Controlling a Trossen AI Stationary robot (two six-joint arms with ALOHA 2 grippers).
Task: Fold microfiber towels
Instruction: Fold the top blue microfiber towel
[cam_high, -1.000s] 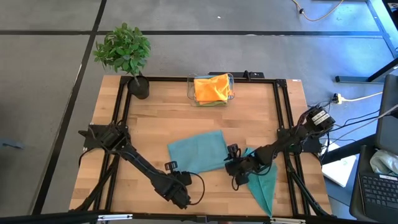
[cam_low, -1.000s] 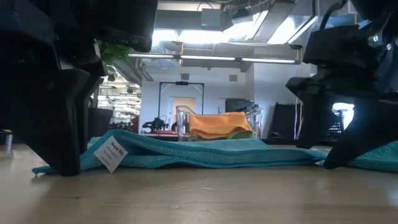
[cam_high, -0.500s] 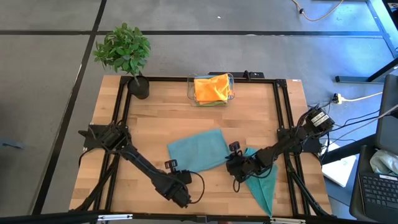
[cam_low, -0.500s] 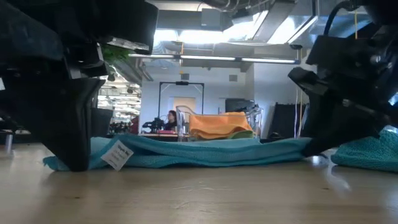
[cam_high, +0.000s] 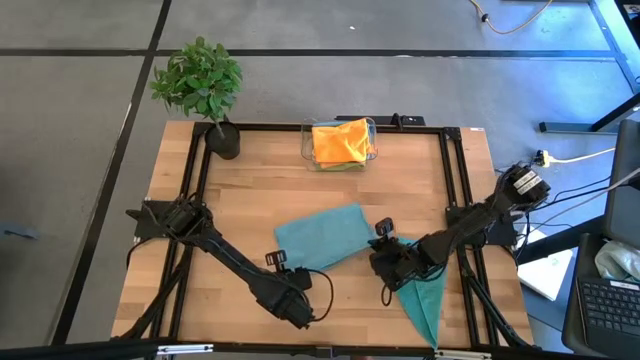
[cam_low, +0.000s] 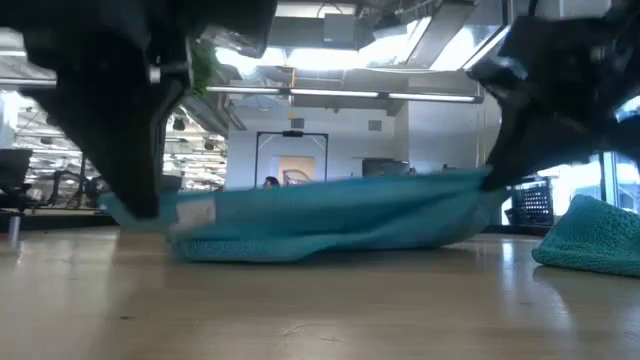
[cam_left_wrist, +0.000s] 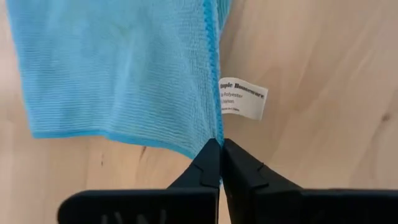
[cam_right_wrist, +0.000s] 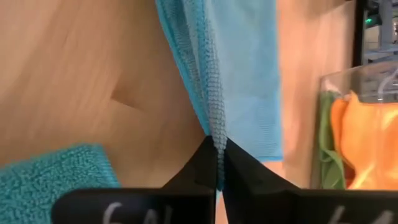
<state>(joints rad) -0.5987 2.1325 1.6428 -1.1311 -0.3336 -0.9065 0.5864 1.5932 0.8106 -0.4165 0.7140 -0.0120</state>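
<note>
Robotics lab: framed workbench (cam_high: 250, 190), cabling.

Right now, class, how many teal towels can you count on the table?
2. One teal towel lies mid-table, pinched at its near corners by the left gripper and right gripper. Another teal towel lies bunched at the near right corner. More may be hidden in the bin.

Bright even light, low view motion-blurred

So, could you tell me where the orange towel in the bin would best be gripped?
Probably on a raised fold near the middle of the orange towel, coming straight down from above: it lies bunched over the green one inside the open-topped clear bin, whose walls block any sideways approach.
</note>
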